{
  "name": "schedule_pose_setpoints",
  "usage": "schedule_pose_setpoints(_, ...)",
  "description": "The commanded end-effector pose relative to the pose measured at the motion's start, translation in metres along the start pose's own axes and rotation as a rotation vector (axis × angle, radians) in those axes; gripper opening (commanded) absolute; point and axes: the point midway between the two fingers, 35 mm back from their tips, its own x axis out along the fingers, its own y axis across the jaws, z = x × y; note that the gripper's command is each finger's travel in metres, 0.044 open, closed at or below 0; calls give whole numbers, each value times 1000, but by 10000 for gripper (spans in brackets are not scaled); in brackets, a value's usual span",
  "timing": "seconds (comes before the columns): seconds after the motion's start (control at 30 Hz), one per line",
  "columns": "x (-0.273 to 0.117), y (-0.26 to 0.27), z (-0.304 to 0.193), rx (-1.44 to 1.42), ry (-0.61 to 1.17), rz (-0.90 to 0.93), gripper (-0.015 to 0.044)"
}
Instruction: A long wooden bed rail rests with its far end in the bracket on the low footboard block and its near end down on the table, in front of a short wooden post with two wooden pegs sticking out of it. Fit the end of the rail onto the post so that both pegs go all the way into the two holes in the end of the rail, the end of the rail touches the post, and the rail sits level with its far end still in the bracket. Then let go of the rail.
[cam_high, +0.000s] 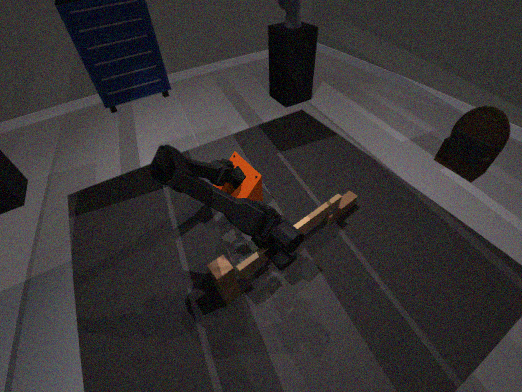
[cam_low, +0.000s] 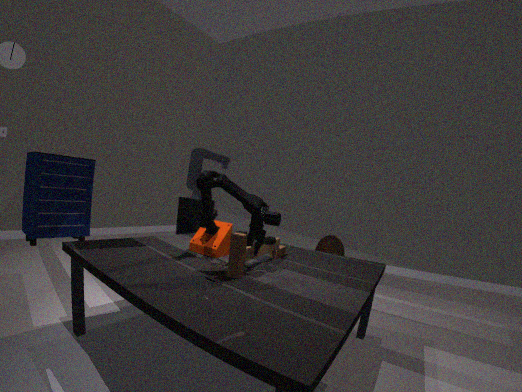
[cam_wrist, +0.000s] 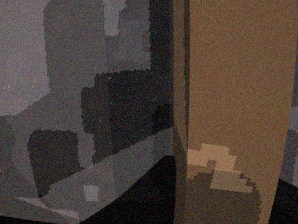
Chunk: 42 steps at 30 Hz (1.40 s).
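Clamping the rail (cam_high: 312, 218) mid-length, the gripper (cam_high: 281, 248) holds it between post (cam_high: 223, 276) and footboard block (cam_high: 346, 202).

Top view: rail (cam_high: 314, 218) runs between post (cam_high: 223, 273) at its near end and footboard block (cam_high: 346, 202) at its far end. Gripper (cam_high: 283, 246) sits over the rail, clamped on it, nearer the post. Robot base (cam_high: 244, 180) lies behind.
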Motion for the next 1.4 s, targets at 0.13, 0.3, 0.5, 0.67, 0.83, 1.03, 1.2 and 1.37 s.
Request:
schedule_pose_setpoints(0.13, -4, -2, -4, -3, -3, -11, 0)
schedule_pose_setpoints(0.3, -4, -2, -5, -3, -3, -11, 0)
schedule_pose_setpoints(0.5, -4, -2, -7, -3, -3, -12, 0)
schedule_pose_setpoints(0.67, -3, -3, -9, -3, -2, -12, 0)
schedule_pose_setpoints(0.83, -3, -3, -10, -3, -2, -12, 0)
schedule_pose_setpoints(1.03, -2, -3, -12, -3, -2, -12, 0)
schedule_pose_setpoints(1.2, -3, -3, -14, -3, -2, -12, 0)
schedule_pose_setpoints(1.37, -3, -3, -15, -3, -2, -12, 0)
